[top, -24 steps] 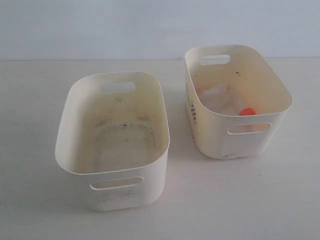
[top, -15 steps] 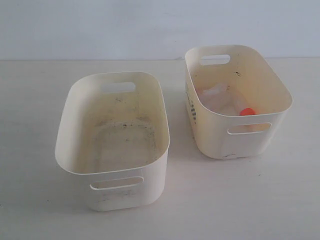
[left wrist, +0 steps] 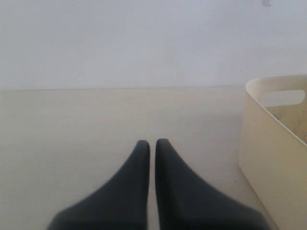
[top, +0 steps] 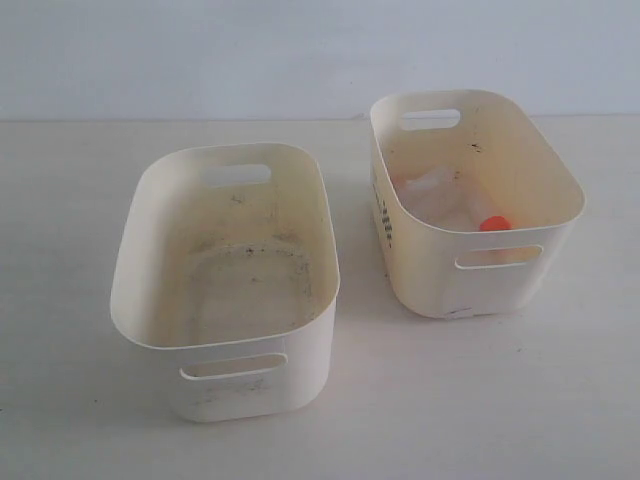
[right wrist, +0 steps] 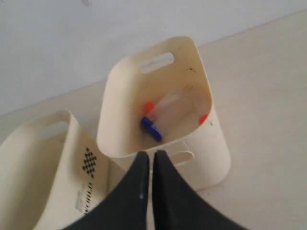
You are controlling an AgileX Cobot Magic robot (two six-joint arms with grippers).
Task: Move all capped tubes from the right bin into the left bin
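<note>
The right bin (top: 560, 170) holds the capped tubes. An orange-red cap (top: 494, 223) shows by its near wall, with clear tube bodies (top: 430, 190) behind it. In the right wrist view a blue cap (right wrist: 151, 128) and two orange-red caps (right wrist: 149, 106) (right wrist: 203, 118) lie inside this bin (right wrist: 211, 148). The left bin (top: 130, 260) has only dark specks on its floor. My right gripper (right wrist: 151, 153) is shut and empty, hanging before the right bin's near wall. My left gripper (left wrist: 152, 142) is shut and empty over bare table, beside the left bin (left wrist: 268, 143). Neither arm shows in the exterior view.
The bins stand side by side on a pale table (top: 480, 400) with a narrow gap between them. The right bin carries dark dashes (top: 381, 215) on its outer side. A black checkered print (right wrist: 88, 162) marks the left bin's side. A white wall (top: 300, 50) runs behind.
</note>
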